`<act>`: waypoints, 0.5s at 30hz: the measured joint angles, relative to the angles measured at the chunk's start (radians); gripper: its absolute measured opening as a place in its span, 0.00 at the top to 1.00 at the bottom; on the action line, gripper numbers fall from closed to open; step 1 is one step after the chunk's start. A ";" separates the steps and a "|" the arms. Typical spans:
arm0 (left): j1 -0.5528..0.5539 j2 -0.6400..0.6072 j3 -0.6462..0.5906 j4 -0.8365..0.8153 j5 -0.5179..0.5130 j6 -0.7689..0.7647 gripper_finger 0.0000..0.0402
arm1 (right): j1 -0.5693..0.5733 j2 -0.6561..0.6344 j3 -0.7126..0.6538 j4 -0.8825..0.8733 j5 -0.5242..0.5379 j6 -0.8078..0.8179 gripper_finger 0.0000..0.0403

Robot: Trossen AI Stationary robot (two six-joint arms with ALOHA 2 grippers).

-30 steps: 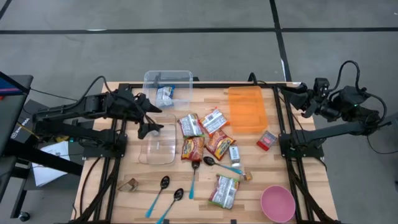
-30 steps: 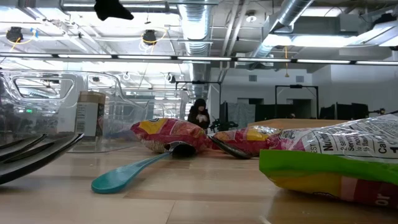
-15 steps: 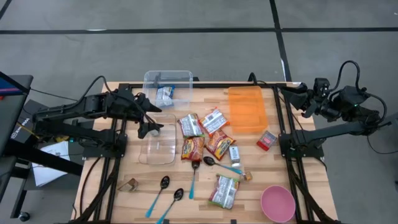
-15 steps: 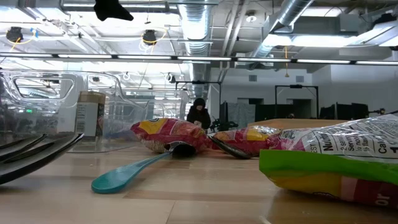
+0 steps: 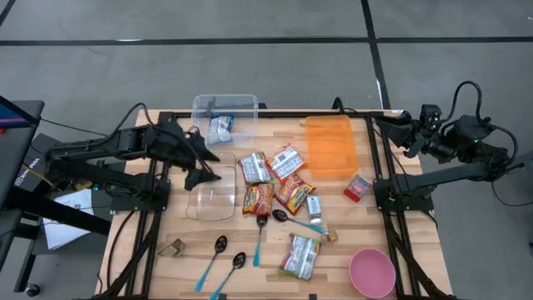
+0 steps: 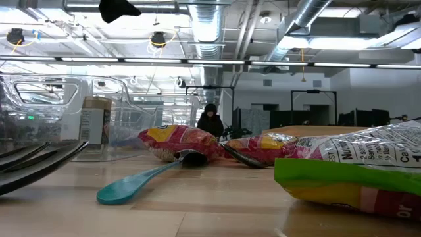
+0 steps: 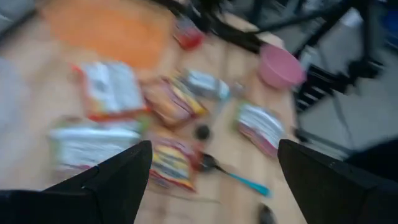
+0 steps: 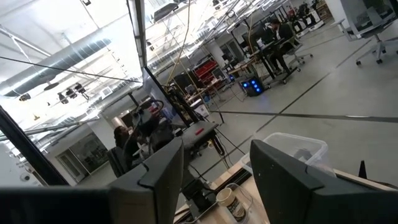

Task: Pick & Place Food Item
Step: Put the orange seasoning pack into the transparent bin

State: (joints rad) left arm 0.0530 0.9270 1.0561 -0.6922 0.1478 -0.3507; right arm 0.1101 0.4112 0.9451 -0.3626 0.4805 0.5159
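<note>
**One packet boxed, the pile still waiting**

My left gripper [image 5: 208, 167] hangs with its fingers spread wide and nothing between them — in the left wrist view both dark fingers [image 7: 109, 183] frame bare air above the table. It sits over the left side of the table, high above the clear lid [image 5: 211, 197] lying flat on the wood, between the clear container [image 5: 225, 117] at the far edge and the cluster of snacks in the middle.

Going outward from there: the container already has one small white-and-blue packet [image 5: 220, 127] inside it, so I judge at least one item is placed. What's left is most of the work, as I read it — several food packets [image 5: 272, 179] lie loose and overlapping at the centre, with one more packet [image 5: 301, 255] nearer the front edge beside the pink bowl [image 5: 371, 272], and a small red box [image 5: 358, 187] next to the orange tray [image 5: 330, 145]. Spoons [image 5: 218, 248] lie scattered toward the front; I don't count them as food.

My right gripper [image 5: 401, 135] is parked off the far right corner of the table, lifted and pointed out at the room; its fingers stand partly apart and hold nothing.

Next, I'd expect to take the left arm toward the small brown item at the front left of the table.
</note>
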 joint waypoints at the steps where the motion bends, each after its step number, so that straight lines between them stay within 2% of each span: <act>1: -0.025 0.013 0.000 -0.001 0.028 -0.016 0.15 | 0.000 0.000 0.000 0.000 0.000 0.000 0.55; 4: -0.109 0.051 0.000 -0.005 0.134 -0.097 0.15 | 0.000 0.000 0.000 0.000 0.000 0.000 0.55; 8: -0.229 0.070 0.000 -0.020 0.320 -0.285 0.15 | 0.000 0.000 0.000 -0.001 0.000 -0.001 0.55; 13: -0.415 0.045 0.000 -0.053 0.457 -0.616 0.15 | 0.000 0.000 0.000 -0.010 0.000 -0.003 0.55; 15: -0.496 0.026 0.000 -0.056 0.476 -0.732 0.15 | 0.000 0.000 0.000 -0.018 0.000 -0.002 0.55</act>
State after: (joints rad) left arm -0.4435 0.9525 1.0561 -0.7478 0.6237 -1.0824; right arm 0.1097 0.4111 0.9451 -0.3805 0.4805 0.5135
